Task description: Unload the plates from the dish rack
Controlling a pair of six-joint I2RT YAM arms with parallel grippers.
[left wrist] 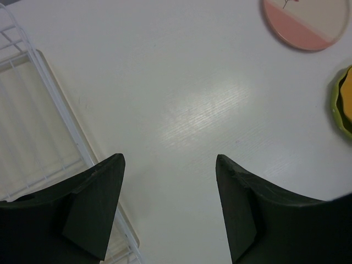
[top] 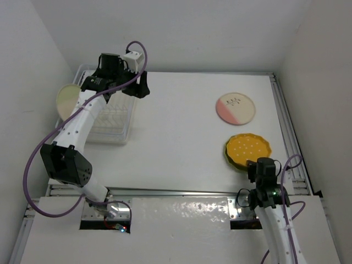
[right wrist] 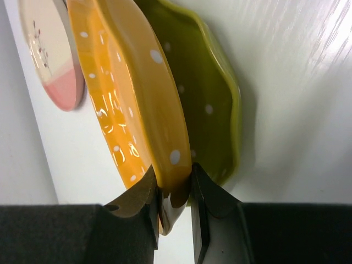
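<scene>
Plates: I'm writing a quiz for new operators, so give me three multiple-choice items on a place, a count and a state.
1. The orange plate lies: A over the green plate; B on bare table; C against the wall.
2. Plates in the top view: A two; B four; C six.
3. The right pincer is: A open; B shut on the orange plate's rim; C out of view.
Key: 1 A, the green rim shows around it; 2 B, cream plate, white-and-pink plate, orange, green; 3 B, it pinches the rim.
</scene>
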